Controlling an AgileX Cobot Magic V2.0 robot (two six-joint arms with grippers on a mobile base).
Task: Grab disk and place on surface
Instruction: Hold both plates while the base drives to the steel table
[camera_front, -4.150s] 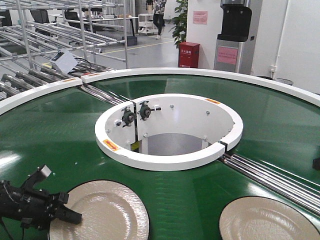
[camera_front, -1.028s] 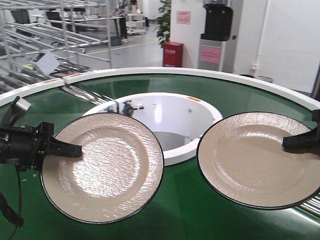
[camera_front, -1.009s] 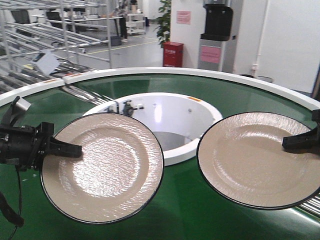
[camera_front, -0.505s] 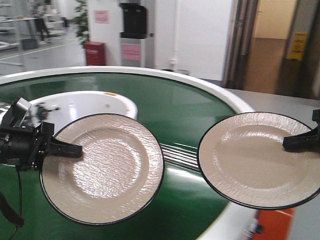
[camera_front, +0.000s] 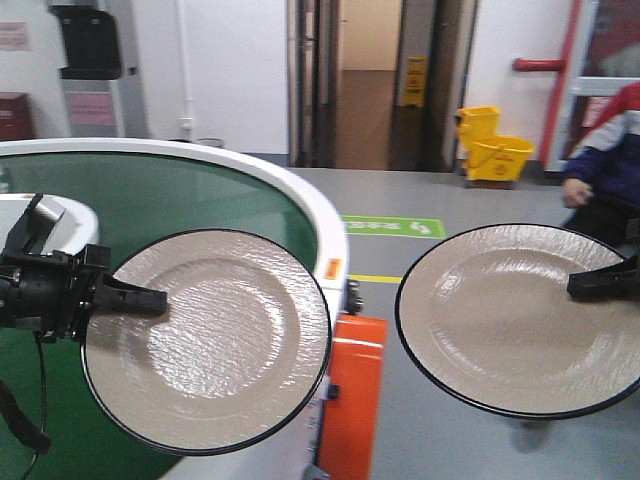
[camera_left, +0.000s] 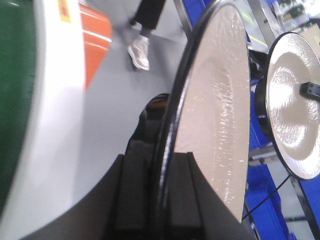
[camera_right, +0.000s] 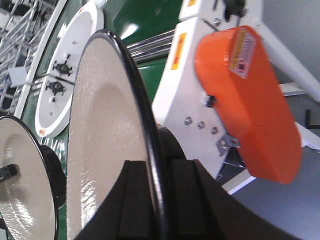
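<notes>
Two beige disks with black rims hang in the air, both tilted toward the front camera. My left gripper (camera_front: 130, 297) is shut on the left rim of the left disk (camera_front: 210, 340), over the edge of the green conveyor. In the left wrist view the rim of that disk (camera_left: 220, 115) runs between the fingers of the gripper (camera_left: 159, 165). My right gripper (camera_front: 590, 285) is shut on the right rim of the right disk (camera_front: 520, 315), above the grey floor. The right wrist view shows the gripper (camera_right: 156, 170) clamping its disk (camera_right: 100, 150). The surface is in view.
The green conveyor belt (camera_front: 190, 200) with its white rim (camera_front: 322, 215) lies at the left, with an orange housing (camera_front: 355, 390) on its side. A yellow mop bucket (camera_front: 492, 145) and a person (camera_front: 605, 150) stand on the floor at the right.
The background has slid left: the conveyor now fills only the left side, and a doorway, floor and bucket have come into view. Both disks stay clamped in the same places in the picture.
</notes>
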